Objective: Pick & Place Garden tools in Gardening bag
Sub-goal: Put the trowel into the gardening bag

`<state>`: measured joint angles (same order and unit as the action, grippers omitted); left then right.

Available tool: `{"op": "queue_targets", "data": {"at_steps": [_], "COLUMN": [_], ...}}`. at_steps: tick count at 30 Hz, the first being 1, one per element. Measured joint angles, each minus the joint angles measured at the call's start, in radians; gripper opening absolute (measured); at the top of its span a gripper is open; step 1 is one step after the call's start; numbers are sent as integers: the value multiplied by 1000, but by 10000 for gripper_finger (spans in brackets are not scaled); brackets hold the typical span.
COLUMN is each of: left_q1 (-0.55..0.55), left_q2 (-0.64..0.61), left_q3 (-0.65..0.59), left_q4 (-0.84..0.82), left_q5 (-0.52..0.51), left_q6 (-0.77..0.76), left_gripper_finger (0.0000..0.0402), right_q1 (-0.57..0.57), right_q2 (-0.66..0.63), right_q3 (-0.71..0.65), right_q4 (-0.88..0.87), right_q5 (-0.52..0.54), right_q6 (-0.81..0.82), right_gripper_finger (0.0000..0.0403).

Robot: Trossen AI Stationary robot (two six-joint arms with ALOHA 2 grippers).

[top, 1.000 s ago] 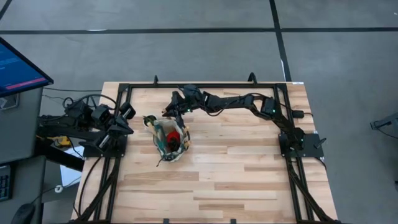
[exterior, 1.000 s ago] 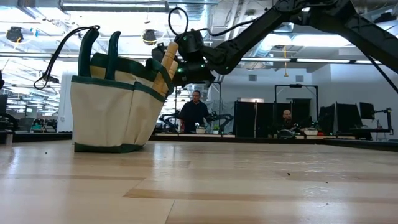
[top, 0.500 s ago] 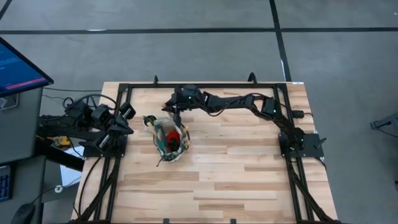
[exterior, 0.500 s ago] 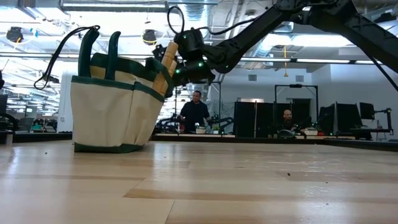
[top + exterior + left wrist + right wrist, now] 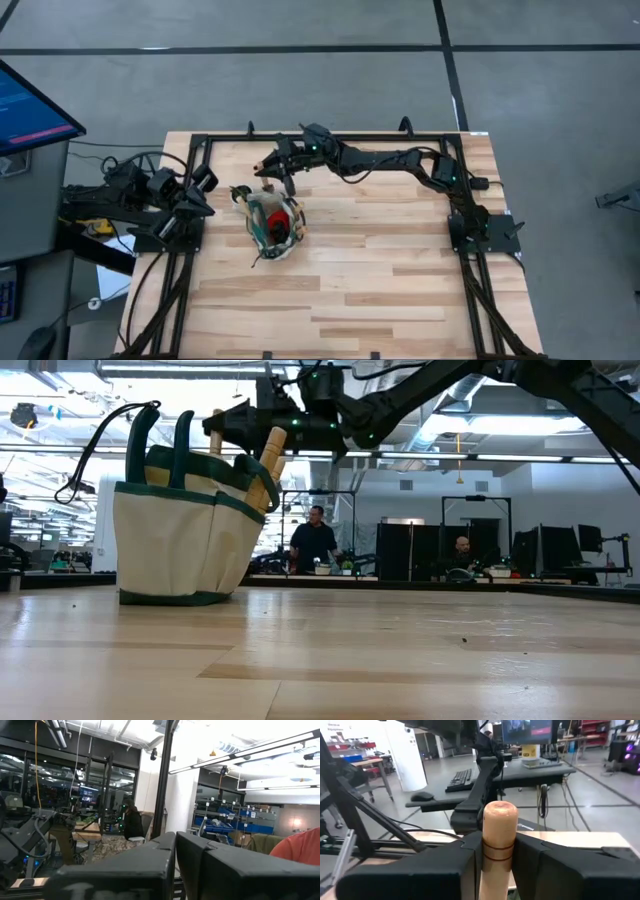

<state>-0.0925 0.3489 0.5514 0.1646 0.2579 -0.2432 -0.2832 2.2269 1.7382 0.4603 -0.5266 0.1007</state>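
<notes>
Bench (image 5: 380, 270) of pale wood planks carries a small beige fabric gardening bag (image 5: 185, 535) with dark green trim, left of centre; we see light wooden tool handles (image 5: 268, 455) sticking out of it and a red thing inside. Our right gripper (image 5: 268, 170) hangs just beyond the bag's far rim, fingers clamped on a round light wooden handle (image 5: 498, 835). The left gripper (image 5: 200, 195) waits at the bench's left edge, fully shut.
</notes>
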Motion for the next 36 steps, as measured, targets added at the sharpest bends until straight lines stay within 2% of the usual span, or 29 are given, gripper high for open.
{"op": "queue_targets", "data": {"at_steps": [8, 12, 20, 28, 31, 36], "left_q1": [0, 0, 0, 0, 0, 0], "left_q2": [0, 0, 0, 0, 0, 0], "left_q3": [0, 0, 0, 0, 0, 0], "left_q4": [0, 0, 0, 0, 0, 0], "left_q5": [0, -1, -4, -4, -4, -3], "left_q6": [0, 0, 1, 1, 1, 1], "left_gripper_finger": [3, 3, 3, 3, 3, 3], "right_q1": [6, 9, 0, 7, 7, 16], "right_q2": [20, 18, 20, 19, 17, 18], "right_q3": [-1, -2, -5, -4, -3, -4], "right_q4": [-16, -33, -100, 217, 183, 43], "right_q5": [-16, 33, 81, -53, -51, -17], "right_q6": [25, -43, -69, 129, 134, 51], "right_gripper_finger": [61, 61, 61, 61, 61, 61]}}
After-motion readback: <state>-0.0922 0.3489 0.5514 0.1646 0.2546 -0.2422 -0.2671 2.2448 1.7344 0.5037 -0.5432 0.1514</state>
